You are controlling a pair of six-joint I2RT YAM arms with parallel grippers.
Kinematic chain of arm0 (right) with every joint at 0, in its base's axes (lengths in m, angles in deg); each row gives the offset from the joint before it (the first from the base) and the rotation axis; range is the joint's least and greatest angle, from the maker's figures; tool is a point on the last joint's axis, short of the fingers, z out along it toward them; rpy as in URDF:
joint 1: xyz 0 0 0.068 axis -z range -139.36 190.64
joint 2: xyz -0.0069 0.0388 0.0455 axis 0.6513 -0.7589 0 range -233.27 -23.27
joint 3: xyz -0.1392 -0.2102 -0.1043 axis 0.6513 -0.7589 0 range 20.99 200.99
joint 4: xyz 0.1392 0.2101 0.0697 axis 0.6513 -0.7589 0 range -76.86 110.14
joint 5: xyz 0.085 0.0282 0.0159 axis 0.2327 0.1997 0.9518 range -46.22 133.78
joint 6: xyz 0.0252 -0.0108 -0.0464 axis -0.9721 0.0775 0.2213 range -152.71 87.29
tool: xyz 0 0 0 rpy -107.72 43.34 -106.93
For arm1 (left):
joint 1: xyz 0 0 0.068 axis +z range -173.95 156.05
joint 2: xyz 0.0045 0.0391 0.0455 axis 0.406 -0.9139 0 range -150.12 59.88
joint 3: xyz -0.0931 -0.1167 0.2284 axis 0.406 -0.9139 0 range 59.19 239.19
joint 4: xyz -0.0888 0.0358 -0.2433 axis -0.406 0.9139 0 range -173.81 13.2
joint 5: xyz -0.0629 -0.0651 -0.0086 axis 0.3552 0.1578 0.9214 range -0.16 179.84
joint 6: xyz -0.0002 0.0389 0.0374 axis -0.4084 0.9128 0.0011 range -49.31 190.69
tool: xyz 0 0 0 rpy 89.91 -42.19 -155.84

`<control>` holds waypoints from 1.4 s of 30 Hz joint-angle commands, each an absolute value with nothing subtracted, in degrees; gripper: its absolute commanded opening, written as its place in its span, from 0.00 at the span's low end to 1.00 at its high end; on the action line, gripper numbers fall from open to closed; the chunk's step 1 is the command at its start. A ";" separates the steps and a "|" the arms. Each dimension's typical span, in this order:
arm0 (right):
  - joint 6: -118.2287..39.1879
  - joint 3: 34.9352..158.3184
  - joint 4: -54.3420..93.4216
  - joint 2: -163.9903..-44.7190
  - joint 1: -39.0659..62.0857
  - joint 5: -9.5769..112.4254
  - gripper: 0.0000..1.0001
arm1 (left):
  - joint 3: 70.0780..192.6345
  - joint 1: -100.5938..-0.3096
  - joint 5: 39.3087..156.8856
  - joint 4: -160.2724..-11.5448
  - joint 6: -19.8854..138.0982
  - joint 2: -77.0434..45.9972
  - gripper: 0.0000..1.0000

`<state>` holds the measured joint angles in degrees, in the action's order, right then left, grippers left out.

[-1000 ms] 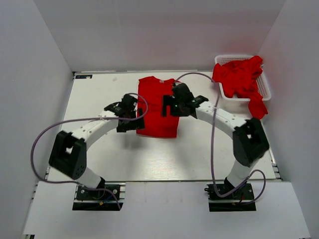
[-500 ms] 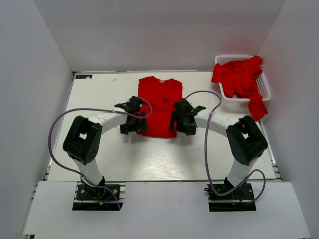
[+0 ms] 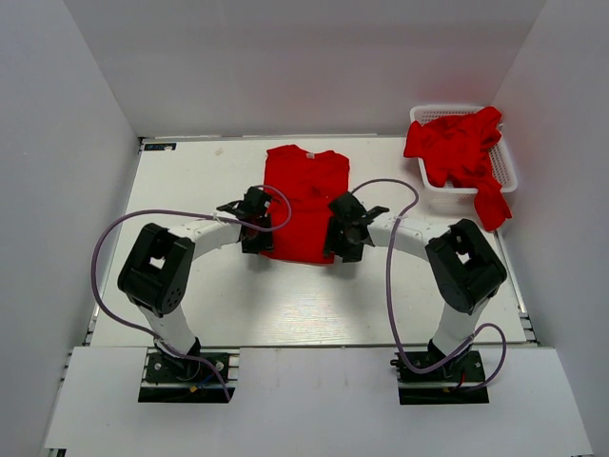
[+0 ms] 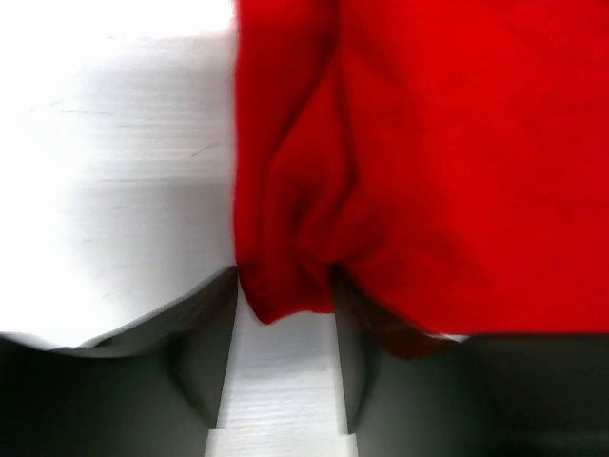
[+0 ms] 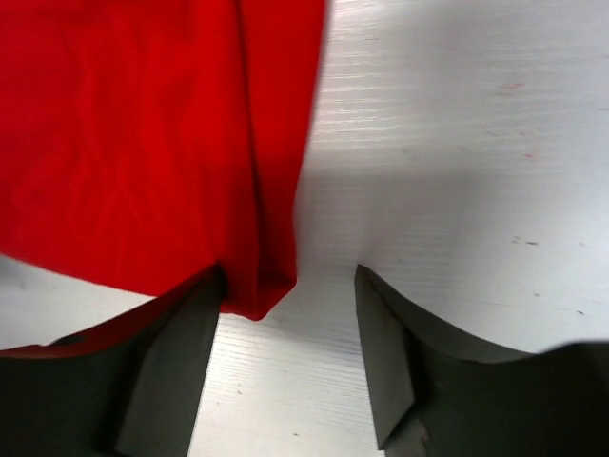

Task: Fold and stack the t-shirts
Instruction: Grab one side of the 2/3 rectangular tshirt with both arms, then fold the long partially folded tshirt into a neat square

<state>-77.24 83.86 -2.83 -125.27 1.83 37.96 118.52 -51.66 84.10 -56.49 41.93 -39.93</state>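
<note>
A white table (image 3: 190,295) is seen from above, enclosed by pale walls on three sides. The left arm (image 3: 195,236) and the right arm (image 3: 419,236) are bent inward from the near edge, so that both wrists are brought to the middle of the table.

A flat t-shirt (image 3: 306,195), plain bright red, is spread at the middle of the table, its collar turned to the far edge and its hem towards the near edge. A heap of t-shirts (image 3: 457,143) of the same red is piled in a white lattice basket (image 3: 445,109) at the far right corner; part of the heap is hung over the basket's near right rim.

The left gripper (image 4: 284,286) is placed at the near left corner of the flat t-shirt. Its jaws are narrowed, and the bunched, puckered corner is pinched between them, touching both fingers.

The right gripper (image 5: 290,286) is placed at the near right corner. Its jaws are held part open: the cloth corner is touched by one finger only, and bare table is seen between it and the other finger.

Purple cables (image 3: 105,257) are looped beside each arm.
</note>
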 commanded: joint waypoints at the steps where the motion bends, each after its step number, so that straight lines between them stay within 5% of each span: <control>1: -78.67 82.69 -0.70 -126.46 1.35 40.53 0.61 | 115.70 -51.73 87.55 -59.20 42.91 -41.37 0.46; 3: -78.85 82.60 0.35 -126.72 1.26 42.71 0.55 | 115.18 -51.73 87.55 -59.20 42.91 -41.89 0.27; 7: -79.46 82.60 2.03 -127.77 1.00 46.59 0.46 | 114.65 -51.73 89.22 -60.34 42.91 -42.94 0.06; 10: -79.55 82.43 3.17 -128.22 0.91 48.26 0.20 | 114.03 -51.73 89.74 -60.95 42.91 -42.95 0.00; 11: -79.73 82.34 3.00 -127.95 0.91 48.09 0.03 | 113.42 -51.73 89.75 -60.95 42.91 -42.95 0.00; 12: -79.73 82.08 2.47 -127.69 0.82 47.57 0.00 | 113.42 -51.73 89.75 -60.95 42.91 -42.43 0.00; 29: -75.51 78.82 -22.47 -103.36 -3.31 48.18 0.00 | 107.08 -55.15 89.23 -41.02 37.56 -8.42 0.00; 42: -71.73 97.70 -29.33 -104.13 -1.90 36.59 0.00 | 132.47 -53.67 80.79 -35.29 37.02 -15.95 0.00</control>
